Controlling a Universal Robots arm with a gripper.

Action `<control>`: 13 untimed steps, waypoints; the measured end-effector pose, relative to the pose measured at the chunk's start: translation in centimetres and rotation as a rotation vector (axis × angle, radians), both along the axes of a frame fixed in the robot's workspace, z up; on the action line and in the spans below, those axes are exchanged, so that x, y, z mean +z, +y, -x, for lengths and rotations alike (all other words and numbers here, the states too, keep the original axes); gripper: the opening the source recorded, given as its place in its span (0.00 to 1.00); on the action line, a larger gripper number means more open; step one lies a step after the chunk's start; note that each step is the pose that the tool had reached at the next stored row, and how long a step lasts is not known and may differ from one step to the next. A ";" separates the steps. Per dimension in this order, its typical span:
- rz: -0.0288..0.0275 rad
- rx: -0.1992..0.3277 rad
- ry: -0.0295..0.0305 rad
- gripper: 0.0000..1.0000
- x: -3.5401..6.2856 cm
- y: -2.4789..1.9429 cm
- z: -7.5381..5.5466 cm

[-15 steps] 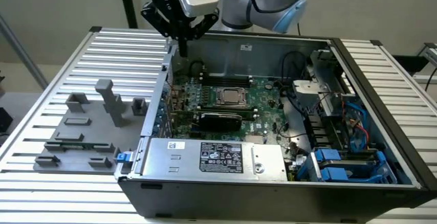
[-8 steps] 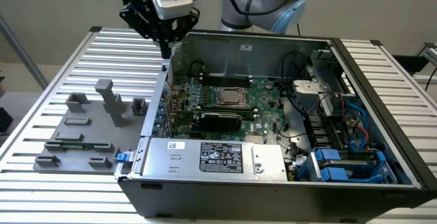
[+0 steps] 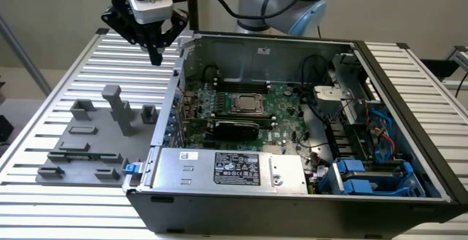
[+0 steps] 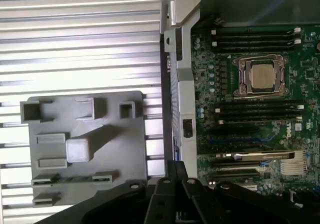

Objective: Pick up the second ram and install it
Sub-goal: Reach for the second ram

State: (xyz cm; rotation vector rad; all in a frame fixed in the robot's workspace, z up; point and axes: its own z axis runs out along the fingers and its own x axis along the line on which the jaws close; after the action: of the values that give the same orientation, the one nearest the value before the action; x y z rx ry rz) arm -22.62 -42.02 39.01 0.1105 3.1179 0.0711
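The picking step looks to be in hand and not yet done. The pincer (image 3: pixel 155 57) hangs in the upper left of the exterior view, above the slatted surface (image 3: pixel 58 75) and just outside the wall of the open computer case (image 3: pixel 292 40). Its fingers are drawn close together and nothing can be seen between them. The grey holder (image 4: pixel 127 149) lies on the surface in the lower left of the exterior view, well apart from the pincer. In its long slot stands a thin dark-green strip that I take to be the second ram (image 3: pixel 84 155), though no chips can be made out on it. The holder's other pockets and its tall post appear to carry nothing. By my judgement, a grasp calls for the pincer to be brought over that slot, opened, and squared across the strip's thin edge so that it lifts straight out. Inside the case lies the motherboard (image 3: pixel 281 100) with the processor socket (image 3: pixel 247 103) near its middle and the dark memory slots (image 3: pixel 241 80) beyond it. I cannot tell whether any stick is seated there. A power supply (image 3: pixel 234 169) and blue drive caddies (image 3: pixel 365 177) fill the case's near side.
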 end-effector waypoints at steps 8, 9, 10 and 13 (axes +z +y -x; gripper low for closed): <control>0.0019 0.000 0.0000 0.11 -0.14 -0.81 3.6; 0.0022 0.000 0.0001 0.11 -0.15 -0.92 4.0; 0.0024 0.000 0.0001 0.11 -0.17 -1.03 4.4; 0.0028 0.000 0.0001 0.11 -0.23 -1.37 5.7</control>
State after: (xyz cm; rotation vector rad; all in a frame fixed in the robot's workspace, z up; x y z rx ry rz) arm -28.33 -43.40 38.78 0.1104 3.1180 0.0668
